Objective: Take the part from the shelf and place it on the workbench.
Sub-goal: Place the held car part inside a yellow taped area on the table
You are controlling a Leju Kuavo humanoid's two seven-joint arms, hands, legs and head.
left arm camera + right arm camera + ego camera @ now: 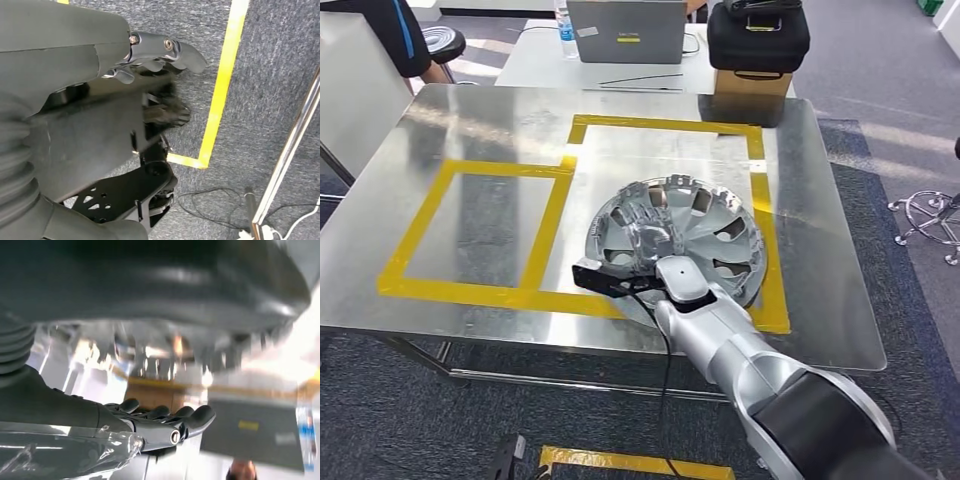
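The part is a silver wheel cover (712, 235) lying on the shiny metal workbench (471, 120), inside the right yellow-taped square and overlapping its front tape line. My right hand (646, 238) reaches over the cover's left half with its fingers stretched out flat. In the right wrist view the fingers (166, 415) are straight, and a gap shows between them and the blurred wheel cover (151, 275). My left hand (113, 100) hangs beside my body over grey carpet and holds nothing.
A second yellow-taped square (471, 225) marks the workbench's left half. Behind the bench stand a laptop (626, 30), a water bottle (564, 28) and a black case (758, 40) on a cardboard box. A person (395, 35) is at the far left. A chair base (931, 215) stands right.
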